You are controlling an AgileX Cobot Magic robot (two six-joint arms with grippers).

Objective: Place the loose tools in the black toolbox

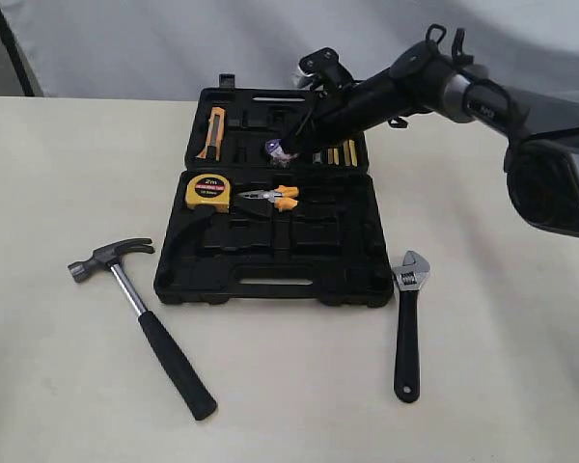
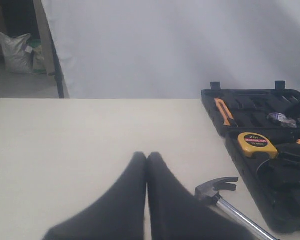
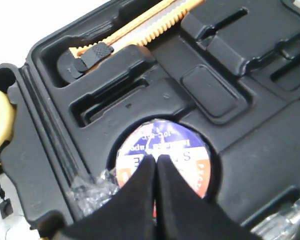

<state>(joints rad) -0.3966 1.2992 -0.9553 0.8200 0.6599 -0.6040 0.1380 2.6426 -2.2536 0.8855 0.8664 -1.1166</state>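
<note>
The black toolbox (image 1: 270, 287) lies open in the middle of the table, both halves flat. A purple-white tape roll (image 3: 166, 141) rests in a round recess of the far half, with crumpled clear wrap beside it. My right gripper (image 3: 156, 160) hovers just over the roll with its fingers shut together; in the exterior view the right gripper (image 1: 288, 151) reaches in from the right. The claw hammer (image 1: 140, 313) lies on the table left of the box, and the adjustable wrench (image 1: 406, 328) lies to its right. My left gripper (image 2: 146, 156) is shut and holds nothing, well above the table.
A yellow tape measure (image 1: 208, 193) and orange-handled pliers (image 1: 275, 198) sit in the near half of the box. An orange utility knife (image 1: 214, 132) lies in the far half. A white backdrop stands behind the table.
</note>
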